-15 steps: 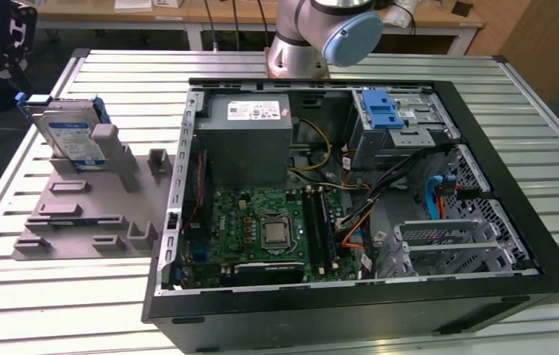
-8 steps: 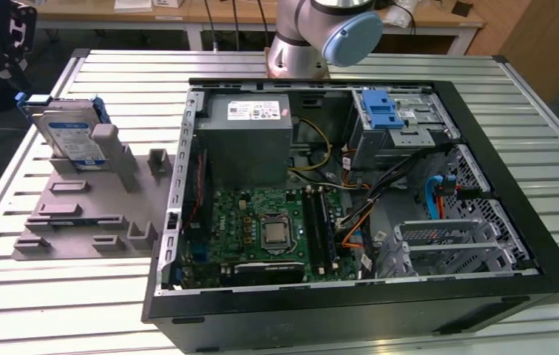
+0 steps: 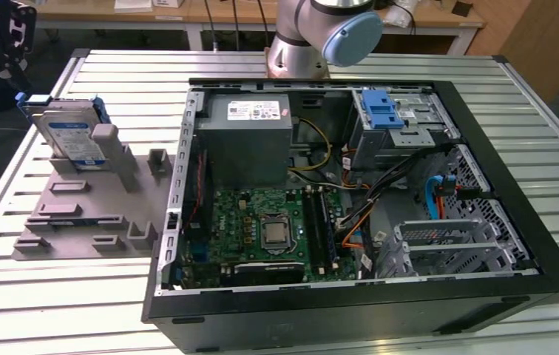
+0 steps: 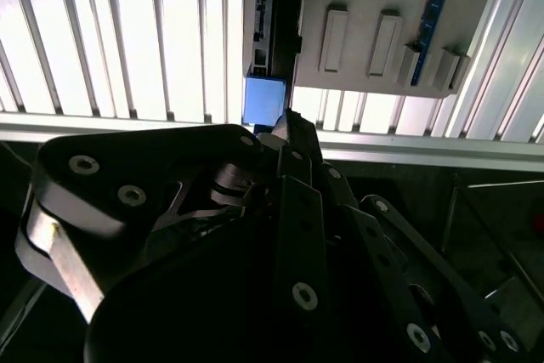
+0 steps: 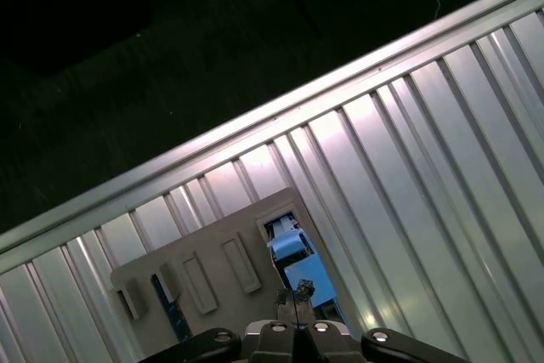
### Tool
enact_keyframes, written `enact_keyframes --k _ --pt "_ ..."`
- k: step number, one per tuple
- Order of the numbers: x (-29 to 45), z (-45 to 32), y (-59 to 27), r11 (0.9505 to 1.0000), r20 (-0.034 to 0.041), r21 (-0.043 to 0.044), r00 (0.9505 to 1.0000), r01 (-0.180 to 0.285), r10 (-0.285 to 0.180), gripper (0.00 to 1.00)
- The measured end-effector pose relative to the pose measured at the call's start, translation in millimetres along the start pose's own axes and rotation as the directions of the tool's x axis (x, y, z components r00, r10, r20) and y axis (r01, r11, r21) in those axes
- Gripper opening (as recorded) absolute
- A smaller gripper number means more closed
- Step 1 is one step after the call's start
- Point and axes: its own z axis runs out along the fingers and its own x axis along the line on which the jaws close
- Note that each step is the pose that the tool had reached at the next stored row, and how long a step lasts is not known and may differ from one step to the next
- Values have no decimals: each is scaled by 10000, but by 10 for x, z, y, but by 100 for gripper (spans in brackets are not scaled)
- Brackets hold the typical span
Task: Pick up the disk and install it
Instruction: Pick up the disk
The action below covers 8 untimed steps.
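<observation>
The disk (image 3: 70,132), a silver drive with a white-and-blue label in a blue carrier, stands upright in a grey slotted holder (image 3: 82,214) on the exterior view's left. My gripper (image 3: 13,70) hangs just above and behind the disk's top edge, apart from it. In the first wrist view the fingertips (image 5: 293,297) are pressed together over the carrier's blue end (image 5: 289,252). The second wrist view shows that blue end (image 4: 263,101) just past the shut gripper (image 4: 289,121), with the holder (image 4: 382,6) beside it.
An open computer case (image 3: 176,192) lies on the slatted metal table (image 3: 516,96), with a grey power supply (image 3: 250,137), a motherboard (image 3: 270,229) and a drive bay with a blue latch (image 3: 390,111). The arm's base (image 3: 314,37) stands behind the case.
</observation>
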Motion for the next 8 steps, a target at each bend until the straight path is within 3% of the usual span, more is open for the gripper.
enact_keyframes --k 8 --pt "0 0 0 9999 -6 0 9999 133 -133 11"
